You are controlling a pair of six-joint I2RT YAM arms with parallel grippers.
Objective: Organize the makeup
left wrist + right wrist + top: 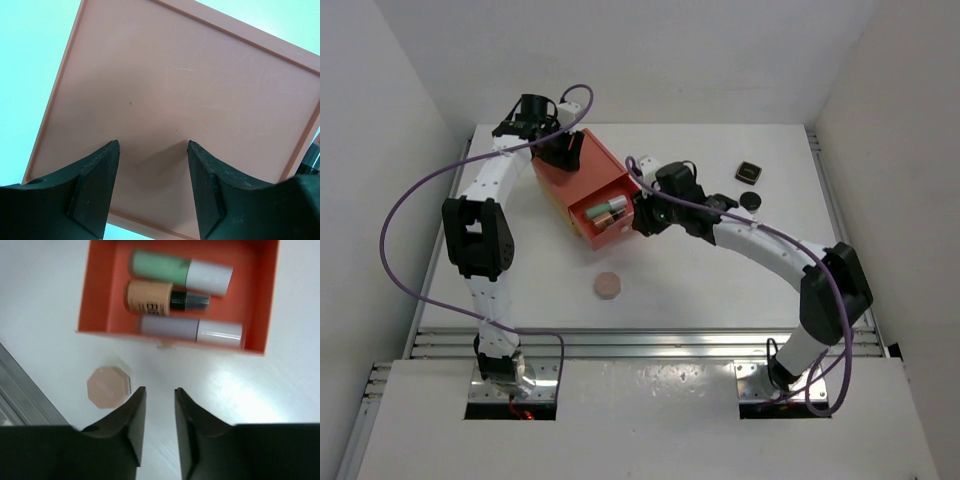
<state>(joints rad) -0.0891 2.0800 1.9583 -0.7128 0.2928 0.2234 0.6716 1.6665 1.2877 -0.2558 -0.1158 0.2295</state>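
The orange box's drawer (602, 215) stands pulled out and holds three items. In the right wrist view they are a green-white bottle (180, 272), a tan dark-capped bottle (156, 297) and a pale grey-white tube (190, 330). A peach octagonal compact (608, 286) lies on the table in front of the drawer and also shows in the right wrist view (107, 386). A black square compact (750, 171) and a black round compact (752, 199) lie at the right. My right gripper (160, 390) is mostly closed and empty, just off the drawer's front (643, 216). My left gripper (153, 145) is open over the box's top (190, 85).
The orange drawer box (578, 170) sits at the back left of the white table (700, 290), turned at an angle. A metal rail (650, 345) runs along the near edge. White walls close in the sides and back.
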